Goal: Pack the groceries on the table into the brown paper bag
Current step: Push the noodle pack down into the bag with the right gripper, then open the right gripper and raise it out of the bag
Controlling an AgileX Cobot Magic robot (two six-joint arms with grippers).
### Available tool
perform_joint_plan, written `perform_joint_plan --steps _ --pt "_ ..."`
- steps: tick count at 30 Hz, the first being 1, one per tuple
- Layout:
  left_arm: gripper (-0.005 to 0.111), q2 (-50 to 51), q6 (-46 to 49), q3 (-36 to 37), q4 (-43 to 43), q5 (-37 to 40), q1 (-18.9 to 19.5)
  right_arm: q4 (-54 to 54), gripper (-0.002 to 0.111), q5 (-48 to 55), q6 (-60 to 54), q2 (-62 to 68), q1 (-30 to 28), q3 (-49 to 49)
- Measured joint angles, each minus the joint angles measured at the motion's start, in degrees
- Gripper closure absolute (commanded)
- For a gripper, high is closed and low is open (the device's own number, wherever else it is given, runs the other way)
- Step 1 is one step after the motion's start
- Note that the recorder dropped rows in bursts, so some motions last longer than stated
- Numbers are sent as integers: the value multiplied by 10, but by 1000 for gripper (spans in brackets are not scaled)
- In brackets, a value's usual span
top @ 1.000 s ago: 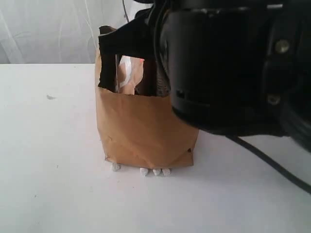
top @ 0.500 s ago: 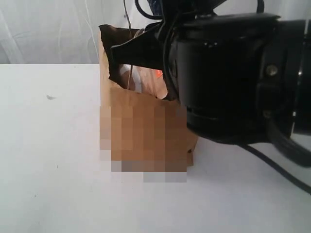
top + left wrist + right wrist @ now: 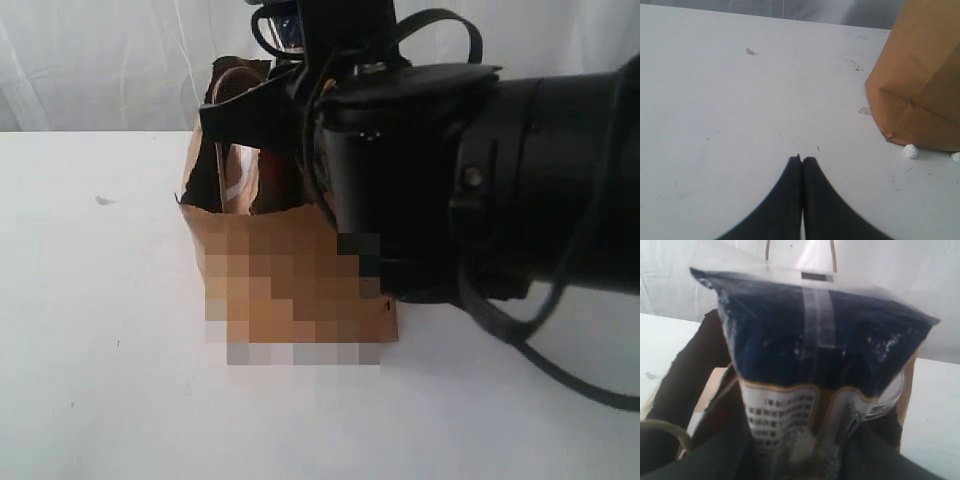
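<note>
Over at the bag's mouth, the right jaws are clamped on one long dark-blue packet (image 3: 815, 340). They grip its lower end, one finger each side, and the dark top sticks up clear of them. One brown paper bag (image 3: 290, 280) stands upright on the white worktop (image 3: 740, 100), its torn rim showing on both sides of the packet. Left jaws sit low over bare worktop, pressed tight together, nothing between them, apart from the bag. Four small white lumps (image 3: 910, 151) lie by the bag's base.
</note>
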Motion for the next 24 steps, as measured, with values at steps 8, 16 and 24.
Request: perform_joint_plan --steps 8,16,24 --pt "107 0 0 0 0 0 0 18 91 0 -3 1 -1 0" --pt "107 0 0 0 0 0 0 90 49 -25 -72 -28 -1 0" --pt "107 0 0 0 0 0 0 86 49 -3 -142 -99 -1 -1"
